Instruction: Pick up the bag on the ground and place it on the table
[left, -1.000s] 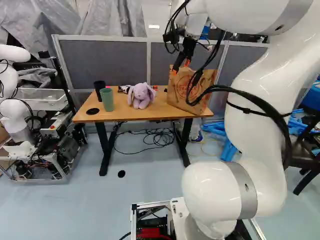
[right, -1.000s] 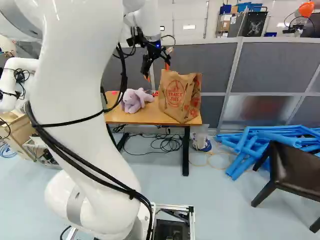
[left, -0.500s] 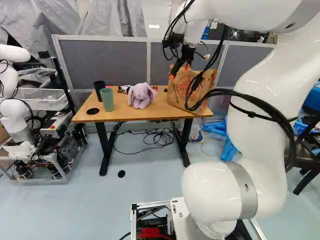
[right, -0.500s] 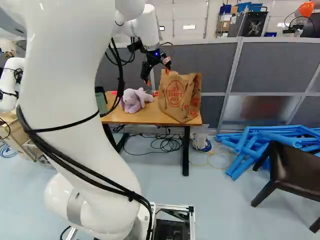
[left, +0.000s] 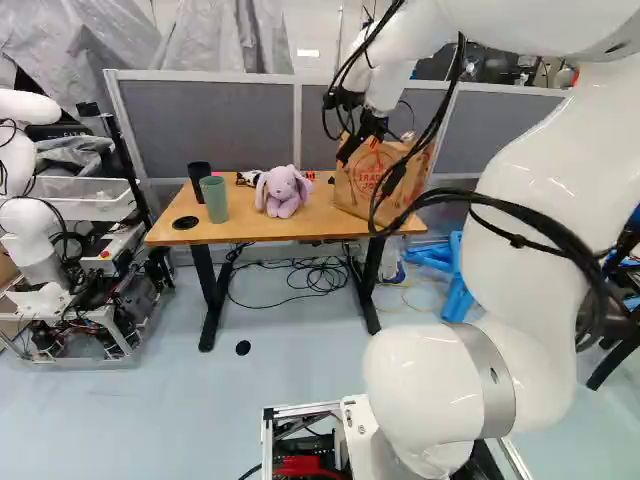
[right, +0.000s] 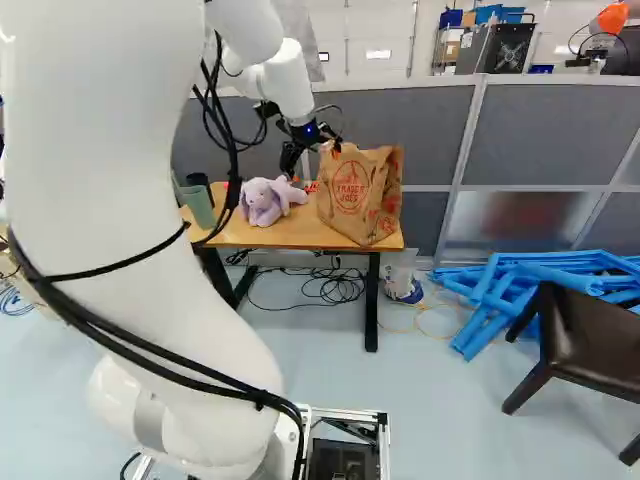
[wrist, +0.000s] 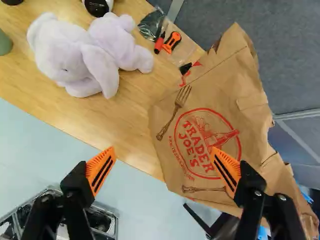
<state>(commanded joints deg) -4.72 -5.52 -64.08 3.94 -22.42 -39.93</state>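
At the foot of both base views, nearest the camera, sits the lowest joint of a white arm, which rises high and reaches ahead over a wooden table. To the right in the right base view stands a dark chair; at the left of the left base view is another robot.

The gripper hangs at the table, beside the upper part of a brown paper bag. Seen from the wrist, the gripper is wide open, with nothing held between its orange pads. One finger appears in front of the bag's red-printed face; whether it touches the paper, the pictures cannot tell. The other finger appears over the floor, past the table's edge.

The bag stands upright on the table, at its right end in the left base view. Next along is a lilac stuffed rabbit, then a green cup and a black cup. Loose cables lie on the floor beneath. Blue tubes are piled beyond the chair, and gray partitions close off the space behind.
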